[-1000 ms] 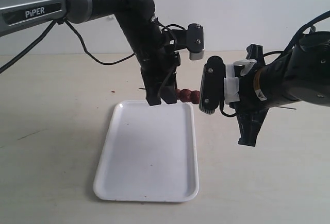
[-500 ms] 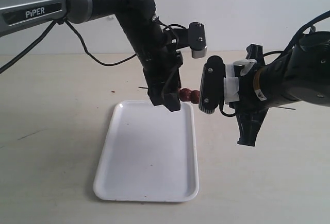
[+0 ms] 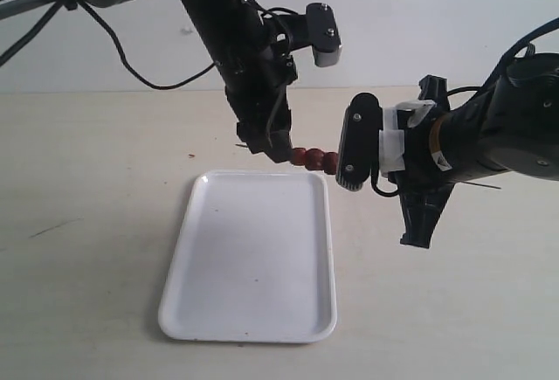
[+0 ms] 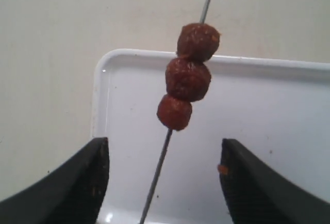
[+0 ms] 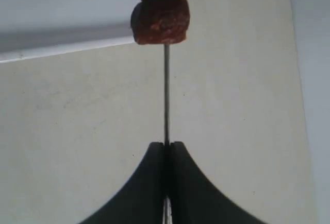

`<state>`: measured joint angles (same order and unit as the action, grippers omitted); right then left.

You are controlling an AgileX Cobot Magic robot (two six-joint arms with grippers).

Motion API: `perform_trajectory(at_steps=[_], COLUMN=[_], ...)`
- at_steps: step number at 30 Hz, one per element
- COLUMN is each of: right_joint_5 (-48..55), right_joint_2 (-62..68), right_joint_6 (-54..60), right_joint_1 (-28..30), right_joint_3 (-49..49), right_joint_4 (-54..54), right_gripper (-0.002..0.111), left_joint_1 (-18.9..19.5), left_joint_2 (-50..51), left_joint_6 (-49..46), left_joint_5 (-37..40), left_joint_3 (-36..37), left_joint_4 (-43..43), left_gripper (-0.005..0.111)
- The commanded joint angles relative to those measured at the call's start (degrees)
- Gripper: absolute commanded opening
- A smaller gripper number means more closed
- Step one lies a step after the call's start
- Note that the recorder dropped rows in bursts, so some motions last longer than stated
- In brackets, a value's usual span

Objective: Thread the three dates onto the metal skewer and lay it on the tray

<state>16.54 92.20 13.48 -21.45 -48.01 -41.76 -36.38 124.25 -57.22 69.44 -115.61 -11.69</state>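
Observation:
All three dates point(image 4: 188, 79) sit in a row on the thin metal skewer point(image 4: 160, 167), held level above the far end of the white tray point(image 3: 249, 258). In the exterior view the dates point(image 3: 314, 159) hang between the two arms. My right gripper point(image 5: 166, 144) is shut on the skewer point(image 5: 166, 95), a short way from the nearest date point(image 5: 160, 20). My left gripper point(image 4: 162, 183) is open, with the skewer passing between its fingers point(image 4: 77, 183) and touching neither. That left gripper point(image 3: 266, 144) hovers just left of the dates.
The tray point(image 4: 268, 110) lies on a pale beige table point(image 3: 87, 223) with nothing in it. The skewer's back end point(image 3: 489, 184) sticks out behind the right arm point(image 3: 489, 135). A white wall stands behind.
The left arm has risen and drawn back to the left, uncovering the date nearest it. The right arm, the skewer and the dates have stayed put.

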Motion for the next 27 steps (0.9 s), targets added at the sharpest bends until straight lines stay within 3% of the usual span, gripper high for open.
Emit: perform_trajectory(at_steps=[1, 4, 7, 12, 20, 23, 27], right_joint_5=[0.5, 1.0, 3.9, 14.1, 15.6, 15.0, 13.9], right_joint_2=[0.0, 0.0, 0.0, 0.0, 1.3, 2.5, 4.2], right_joint_6=[-7.7, -16.1, -25.8, -37.2, -37.7, -35.5, -40.0], right_joint_1=[0.2, 0.2, 0.2, 0.2, 0.2, -1.0, -3.7], right_joint_3=[-0.4, -0.4, -1.1, -4.9, -6.4, -6.4, -6.4], right_joint_4=[0.3, 0.3, 1.0, 9.0, 29.7, 35.9, 35.8], right_gripper=[0.000, 0.000, 0.000, 0.000, 0.000, 0.000, 0.000], left_joint_1=[-0.1, -0.1, 0.6, 1.9, 2.5, 2.5, 2.5], left_joint_2=[-3.9, -6.7, -9.4, -15.8, -28.7, -35.5, -46.8], left_joint_6=[9.1, 20.0, 27.7, 34.0, 43.1, 45.5, 45.7], left_joint_5=[0.5, 0.5, 0.5, 0.5, 0.5, -7.0, -25.5], left_joint_3=[0.2, 0.2, 0.3, 2.7, 14.7, 23.7, 39.1], left_joint_4=[8.2, 17.9, 21.4, 20.9, 20.5, 19.8, 16.7], left_gripper=[0.057, 0.035, 0.002, 0.000, 0.000, 0.000, 0.000])
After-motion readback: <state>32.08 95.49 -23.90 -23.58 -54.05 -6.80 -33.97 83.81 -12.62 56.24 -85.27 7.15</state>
